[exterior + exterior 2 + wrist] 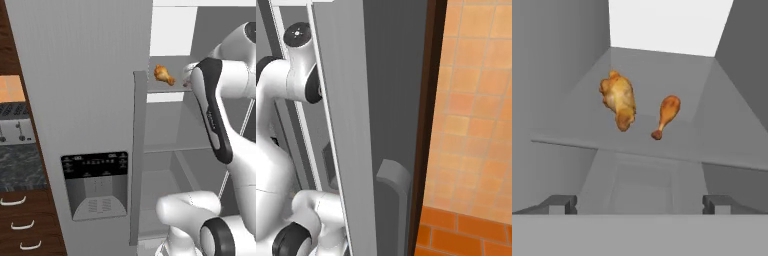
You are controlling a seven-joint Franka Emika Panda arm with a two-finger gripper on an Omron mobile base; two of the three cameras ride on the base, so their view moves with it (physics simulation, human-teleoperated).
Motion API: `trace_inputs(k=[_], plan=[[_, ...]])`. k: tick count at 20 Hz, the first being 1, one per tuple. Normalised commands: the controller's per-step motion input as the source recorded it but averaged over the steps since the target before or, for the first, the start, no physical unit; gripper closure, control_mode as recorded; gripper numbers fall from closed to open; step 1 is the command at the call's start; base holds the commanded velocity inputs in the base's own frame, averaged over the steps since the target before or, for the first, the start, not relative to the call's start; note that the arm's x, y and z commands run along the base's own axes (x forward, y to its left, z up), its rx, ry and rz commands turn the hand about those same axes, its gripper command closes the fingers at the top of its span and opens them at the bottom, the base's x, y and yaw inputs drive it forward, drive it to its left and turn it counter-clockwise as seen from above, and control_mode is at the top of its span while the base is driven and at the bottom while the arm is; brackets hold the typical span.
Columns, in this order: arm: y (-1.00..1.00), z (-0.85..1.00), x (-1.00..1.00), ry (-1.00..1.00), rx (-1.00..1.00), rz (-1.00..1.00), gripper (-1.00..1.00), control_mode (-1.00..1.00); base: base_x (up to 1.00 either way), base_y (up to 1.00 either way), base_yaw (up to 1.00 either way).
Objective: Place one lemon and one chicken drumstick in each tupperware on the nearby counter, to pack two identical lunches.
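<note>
The hand has its two dark fingertips spread wide apart with nothing between them, aimed into the open fridge at a grey shelf. On that shelf lie the two chicken drumsticks. The larger drumstick, yellower and lumpy, lies to the left in the hand view, its fat end farther in and its narrow end toward the shelf's front edge. The smaller drumstick, more orange, lies just beside it to the right, apart from it, with its thin bone end pointing toward the front edge. Both are well ahead of the fingertips and untouched.

In the left base view, the white arm reaches up to that shelf inside the fridge, and one drumstick shows on it just left of the arm's wrist. The grey fridge door, with its dispenser panel and long vertical handle, stands to the left. Farther left is the dark marbled tabletop with wooden drawers under it. In the right base view, the fridge door's edge stands in front of an orange tiled wall.
</note>
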Motion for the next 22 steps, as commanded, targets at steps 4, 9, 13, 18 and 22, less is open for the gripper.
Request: trace_inputs(k=[4, 9, 13, 18, 22], plan=[[0.28, -0.36, 0.86, -0.1, 0.0, 0.01, -1.0, -1.0, 0.0, 0.0, 0.0], [0.22, -0.24, 1.0, 0.0, 0.04, 0.08, -1.0, -1.0, 0.0, 0.0, 0.0], [-0.12, -0.3, 1.0, 0.0, 0.13, 0.22, -1.0, -1.0, 0.0, 0.0, 0.0], [0.02, -0.14, 0.78, 0.0, 0.04, 0.08, -1.0, -1.0, 0.0, 0.0, 0.0], [0.0, -0.03, 0.41, 0.0, 0.0, 0.0, -1.0, -1.0, 0.0, 0.0, 0.0]])
